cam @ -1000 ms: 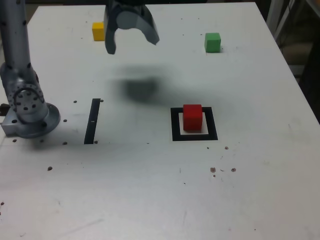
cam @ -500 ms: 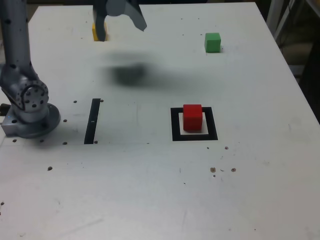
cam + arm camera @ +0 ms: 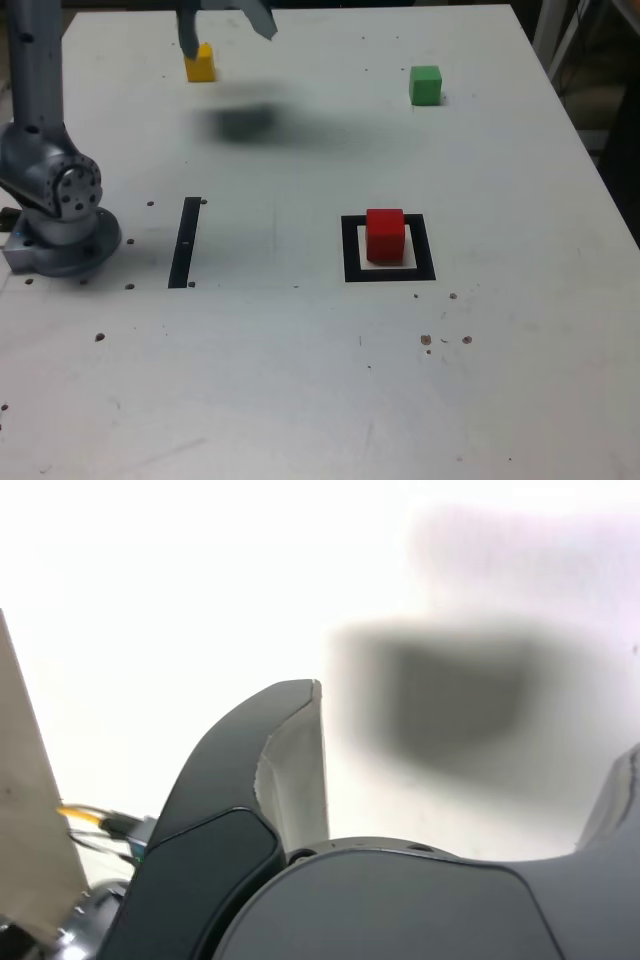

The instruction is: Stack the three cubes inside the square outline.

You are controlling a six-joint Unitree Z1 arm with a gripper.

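Surface: white table point(image 3: 300, 400), speckled with small dark spots, filling the exterior view.
Square outline: black border point(image 3: 350, 250) near mid-table, toward the exterior view's right.
Red cube: standing point(image 3: 385, 235) inside the square outline, alone, nothing stacked on it yet.
Black strip: thin point(image 3: 185, 242), well apart from the square outline toward the exterior view's left, beside the arm base point(image 3: 60, 210).
Green cube: far point(image 3: 425, 85) beyond the square outline, near the back edge.
Yellow cube: far point(image 3: 200, 63) beyond the square outline, toward the exterior view's left, just beside one gripper finger.
Gripper: jaws spread wide, holding nothing point(image 3: 225, 20); hovering above the table at the back edge, shadow lying nearer than the yellow cube.
Risk: a finger may land on top of the yellow cube or shove it sideways, if not centred over it.
Risk: a skewed grip may spoil placement on the red cube.
Hidden: gripper cut off by the top edge in the exterior view; finger-to-cube contact impossible to tell.
Wrist view: washed out; gripper fingers point(image 3: 290, 770), a blurred shadow and some cables at the left, no cube recognisable.
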